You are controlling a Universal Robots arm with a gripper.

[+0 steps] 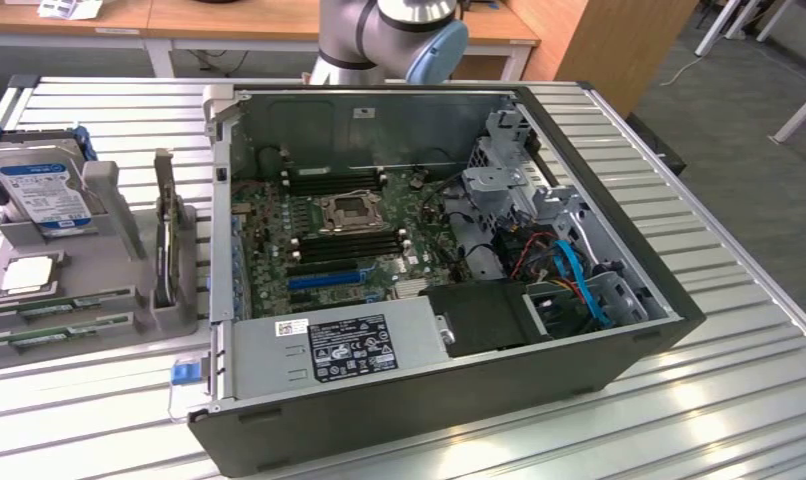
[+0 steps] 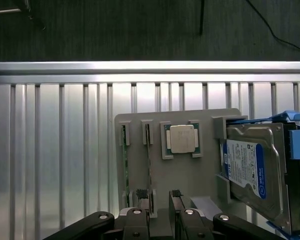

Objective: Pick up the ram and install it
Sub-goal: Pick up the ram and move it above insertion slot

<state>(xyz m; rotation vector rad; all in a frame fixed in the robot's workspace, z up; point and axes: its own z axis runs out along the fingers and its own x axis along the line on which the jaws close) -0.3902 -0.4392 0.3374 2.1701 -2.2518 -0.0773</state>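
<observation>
Two ram sticks stand on edge in slots of a grey holder [image 2: 200, 172]; they are thin green strips, one [image 2: 124, 165] near the holder's rim and one [image 2: 148, 160] beside it. In the exterior view they lie at the holder's near end [image 1: 70, 302]. My gripper [image 2: 160, 200] hangs above the holder, open, with nothing between its black fingertips [image 2: 142, 199]. One fingertip is over the end of the second stick, not touching it. The black memory slots [image 1: 356, 245] of the motherboard sit beside the processor socket [image 1: 350, 212] inside the open computer case [image 1: 617, 370].
The holder also carries a square silver processor chip [image 2: 182, 139] and a silver hard drive with a blue label [image 2: 247, 170]. All of this stands on a slatted metal table [image 1: 96, 420]. My arm's base [image 1: 390, 40] rises behind the case. A power supply [image 1: 336, 345] fills the case's near corner.
</observation>
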